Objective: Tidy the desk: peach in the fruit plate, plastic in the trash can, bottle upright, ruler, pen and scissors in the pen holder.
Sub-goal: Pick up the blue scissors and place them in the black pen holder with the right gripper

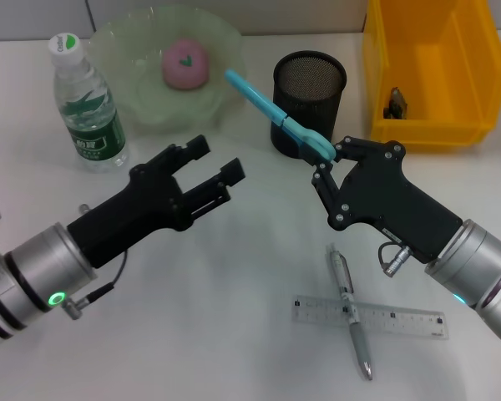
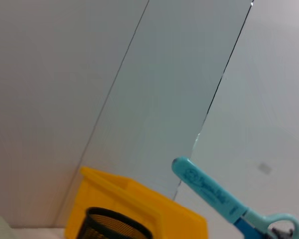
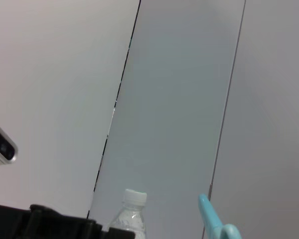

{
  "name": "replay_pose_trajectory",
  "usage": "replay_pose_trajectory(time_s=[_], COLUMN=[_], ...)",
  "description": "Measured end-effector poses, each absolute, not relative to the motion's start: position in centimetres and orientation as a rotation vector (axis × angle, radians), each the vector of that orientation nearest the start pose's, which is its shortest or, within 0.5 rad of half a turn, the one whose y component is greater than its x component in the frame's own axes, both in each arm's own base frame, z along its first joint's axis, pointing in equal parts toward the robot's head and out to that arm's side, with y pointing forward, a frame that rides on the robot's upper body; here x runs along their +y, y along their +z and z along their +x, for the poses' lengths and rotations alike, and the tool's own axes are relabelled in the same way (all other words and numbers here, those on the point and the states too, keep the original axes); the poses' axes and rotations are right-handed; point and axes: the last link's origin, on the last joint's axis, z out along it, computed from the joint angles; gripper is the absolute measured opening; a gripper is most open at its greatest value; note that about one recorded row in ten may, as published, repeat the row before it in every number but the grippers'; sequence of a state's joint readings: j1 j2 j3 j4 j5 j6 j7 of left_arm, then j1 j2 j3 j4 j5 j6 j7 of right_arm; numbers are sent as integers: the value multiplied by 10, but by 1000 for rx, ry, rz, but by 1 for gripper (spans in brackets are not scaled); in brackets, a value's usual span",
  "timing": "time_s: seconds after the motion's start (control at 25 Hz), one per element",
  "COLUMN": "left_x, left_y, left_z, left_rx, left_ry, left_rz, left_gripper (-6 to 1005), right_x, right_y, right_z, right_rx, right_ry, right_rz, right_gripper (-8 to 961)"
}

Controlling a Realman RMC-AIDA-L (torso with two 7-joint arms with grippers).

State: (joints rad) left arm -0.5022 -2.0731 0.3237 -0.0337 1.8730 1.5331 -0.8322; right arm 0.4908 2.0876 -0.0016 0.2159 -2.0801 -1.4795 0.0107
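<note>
- On the white desk [image 1: 234, 334], the largest thing was the yellow bin [image 1: 430, 71] at the far right corner, with a small dark object lying inside it against its near wall.
- Across from it, at the far left, sat the pale green fruit plate [image 1: 142, 42], and the pink peach [image 1: 185, 64] rested in its middle.
- The right gripper [image 1: 324, 159] hung above the desk just in front of the pen holder, its jaws closed on the handle end of the scissors.
- The left gripper [image 1: 215, 160] hovered in front of the plate with its two fingers spread apart and nothing between them.
- The water bottle [image 1: 87, 104] stood upright at the plate's left, white cap on.
- The black mesh pen holder [image 1: 309, 92] stood between the plate and the bin; nothing could be seen inside it.
- The light blue scissors [image 1: 275, 115] were held in the air, tilted, their sheathed blade end pointing up and away toward the plate and crossing in front of the holder's left side; the left wrist view showed the same blue blade cover [image 2: 209, 189] above the holder's rim.
- The clear ruler [image 1: 401, 319] lay flat on the near part of the desk.
- The silver pen [image 1: 351, 313] lay across the ruler, touching it, its tip pointing toward the near edge.
</note>
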Motion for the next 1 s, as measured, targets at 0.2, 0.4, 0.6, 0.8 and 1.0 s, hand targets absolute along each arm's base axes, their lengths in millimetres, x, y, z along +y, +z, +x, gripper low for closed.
replay_pose_trajectory(time_s=[0.2, 0.4, 0.6, 0.8, 1.0], left_x=[274, 268, 264, 263, 261], left_y=[-59, -52, -52, -51, -50], left_z=[-277, -285, -286, -287, -289], left_rx=[-629, -487, -371, -288, -239], left_ry=[-1154, -1086, -1032, -975, -936], left_rz=[-2321, -2355, -2427, -2513, -2554], left_gripper=[791, 792, 792, 792, 792], right_x=[271, 272, 273, 273, 273], right_y=[-87, -84, -82, -81, -80], right_z=[242, 244, 245, 246, 248], right_rx=[5, 32, 50, 55, 59], right_ry=[966, 985, 1000, 999, 996], right_rz=[-2153, -2153, -2154, -2153, -2153], right_gripper=[114, 116, 119, 121, 124])
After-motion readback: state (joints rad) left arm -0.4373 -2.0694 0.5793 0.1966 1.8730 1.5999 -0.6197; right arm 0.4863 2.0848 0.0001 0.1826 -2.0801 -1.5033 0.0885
